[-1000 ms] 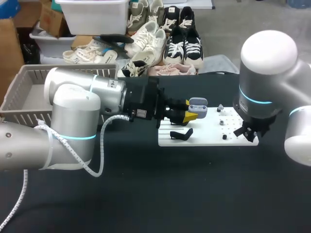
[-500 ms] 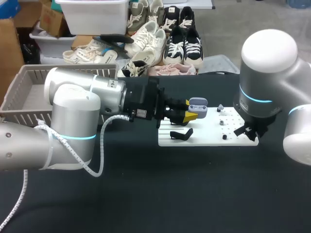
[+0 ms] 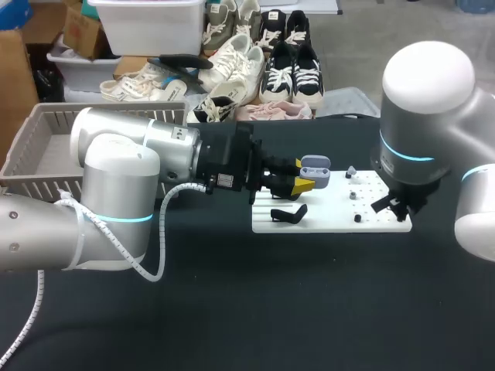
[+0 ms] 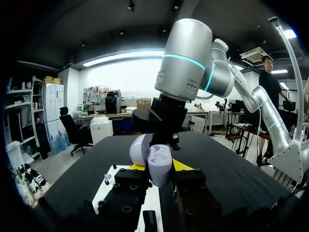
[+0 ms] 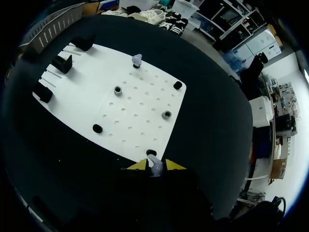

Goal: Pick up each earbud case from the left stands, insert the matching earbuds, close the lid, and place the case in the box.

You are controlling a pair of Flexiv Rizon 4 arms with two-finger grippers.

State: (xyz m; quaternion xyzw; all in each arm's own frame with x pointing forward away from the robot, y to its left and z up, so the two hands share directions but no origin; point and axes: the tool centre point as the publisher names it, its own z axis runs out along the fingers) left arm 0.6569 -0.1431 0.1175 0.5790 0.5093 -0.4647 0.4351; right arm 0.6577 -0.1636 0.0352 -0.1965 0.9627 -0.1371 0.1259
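Right pincer (image 5: 155,166) shifted slightly at board (image 5: 140,104) corner, closed on earbud (image 5: 154,160). Left pincer (image 4: 159,167) unmoved, clamped on open case (image 3: 315,168) above board. Earbud to be aligned over matching cavity, lowered slowly, not forced.

I am pinching a lavender earbud (image 5: 155,170) between the yellow tips of my right gripper (image 5: 155,165), right by a black peg (image 5: 151,152) at the near edge of the white pegboard (image 5: 140,104). A second earbud (image 5: 137,59) is sitting at the board's far edge, and three black stands (image 5: 63,64) are lining one end, on the dark table (image 5: 212,125).
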